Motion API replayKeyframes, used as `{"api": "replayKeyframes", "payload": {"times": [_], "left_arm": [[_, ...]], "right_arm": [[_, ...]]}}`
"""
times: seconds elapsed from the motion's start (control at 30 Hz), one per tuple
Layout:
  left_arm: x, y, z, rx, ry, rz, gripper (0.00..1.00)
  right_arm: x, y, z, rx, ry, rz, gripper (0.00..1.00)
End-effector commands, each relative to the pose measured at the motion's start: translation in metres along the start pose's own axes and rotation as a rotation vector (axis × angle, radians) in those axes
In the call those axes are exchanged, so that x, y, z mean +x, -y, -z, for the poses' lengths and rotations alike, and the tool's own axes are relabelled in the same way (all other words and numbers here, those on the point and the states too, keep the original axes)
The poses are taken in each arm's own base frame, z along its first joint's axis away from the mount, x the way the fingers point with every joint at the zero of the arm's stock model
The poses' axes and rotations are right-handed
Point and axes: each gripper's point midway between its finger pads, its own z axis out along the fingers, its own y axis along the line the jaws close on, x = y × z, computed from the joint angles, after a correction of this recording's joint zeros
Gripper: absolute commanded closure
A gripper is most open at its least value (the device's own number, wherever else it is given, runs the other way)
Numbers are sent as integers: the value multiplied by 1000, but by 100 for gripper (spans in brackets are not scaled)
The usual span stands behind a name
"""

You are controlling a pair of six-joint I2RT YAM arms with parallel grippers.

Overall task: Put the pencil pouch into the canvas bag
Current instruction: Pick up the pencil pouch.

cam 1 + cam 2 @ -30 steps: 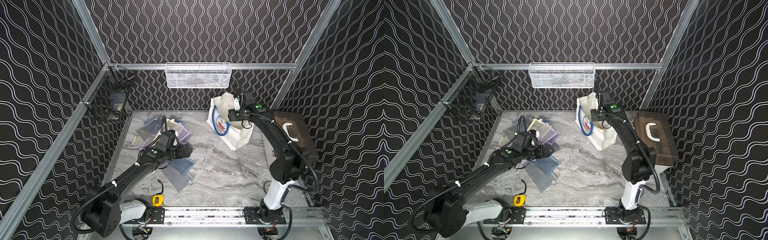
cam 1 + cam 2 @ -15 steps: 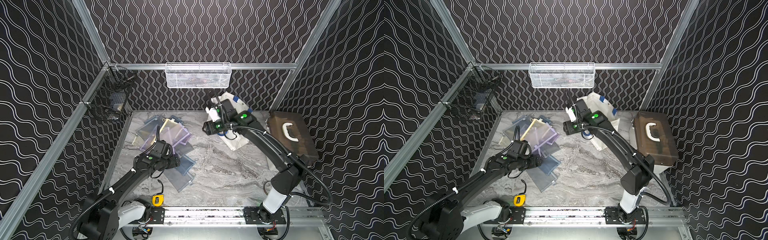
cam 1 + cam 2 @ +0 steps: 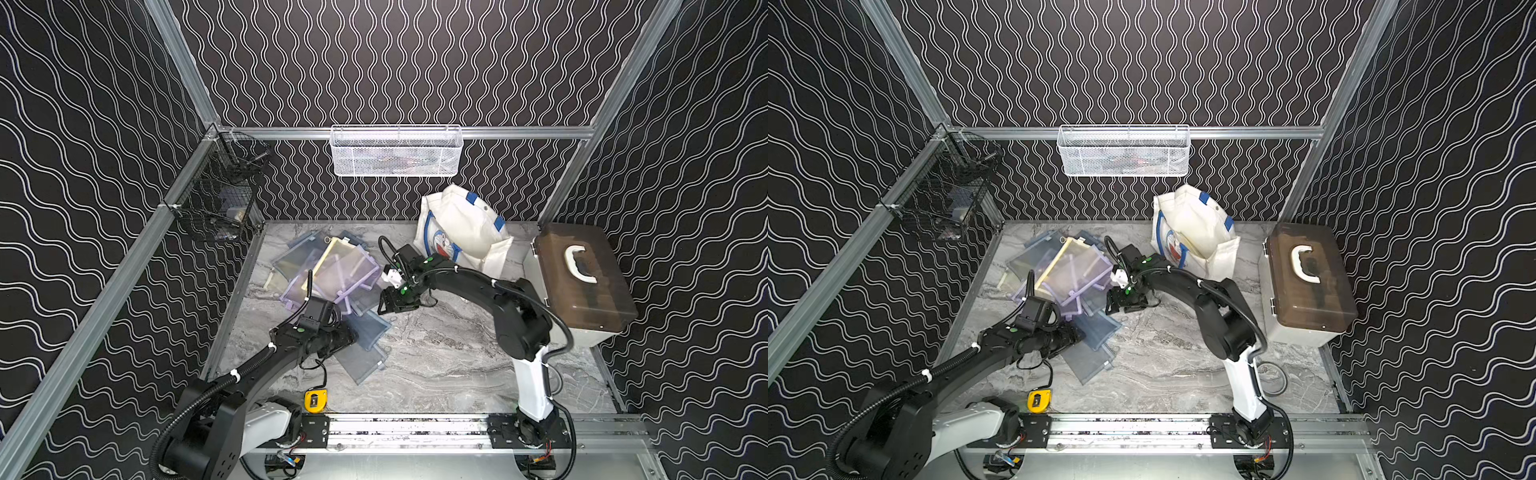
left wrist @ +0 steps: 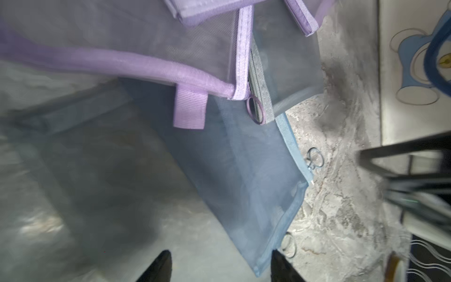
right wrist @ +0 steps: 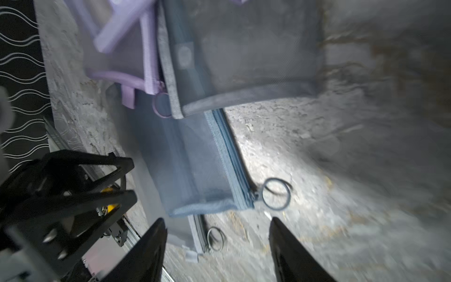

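Left gripper [image 4: 219,266] first: its fingers are spread, and a corner of the blue pencil pouch [image 4: 244,183] lies flat on the table [image 4: 341,195] between them, not pinched yet. A second ago those jaws stood wider and the arm reached further over the pile of mesh pouches [image 3: 332,270], so it has drawn back and started to narrow on this one. The bigger change is on the other side. The right gripper [image 5: 217,244] was up at the mouth of the canvas bag [image 3: 461,232] a second ago. Now it has swung across and down to the same pouch, jaws apart and empty, poised just over the zip end. Left to itself, the bag slumps near the back wall, well apart from the pouch, and from where I stand I cannot tell how wide its mouth gapes. So nothing has gone into the bag yet. To my eye both arms are now going for the pickup together, which would leave nobody holding the bag open when the pouch gets there.
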Motion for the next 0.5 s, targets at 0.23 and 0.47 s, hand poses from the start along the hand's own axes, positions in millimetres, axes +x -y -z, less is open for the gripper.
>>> {"api": "replayKeyframes", "payload": {"times": [0.23, 0.47], "left_arm": [[-17, 23, -22, 142, 40, 77, 43], [-23, 30, -22, 169, 60, 52, 79]], "right_arm": [[13, 0, -44, -143, -80, -27, 39], [35, -2, -40, -189, -91, -56, 58]]}}
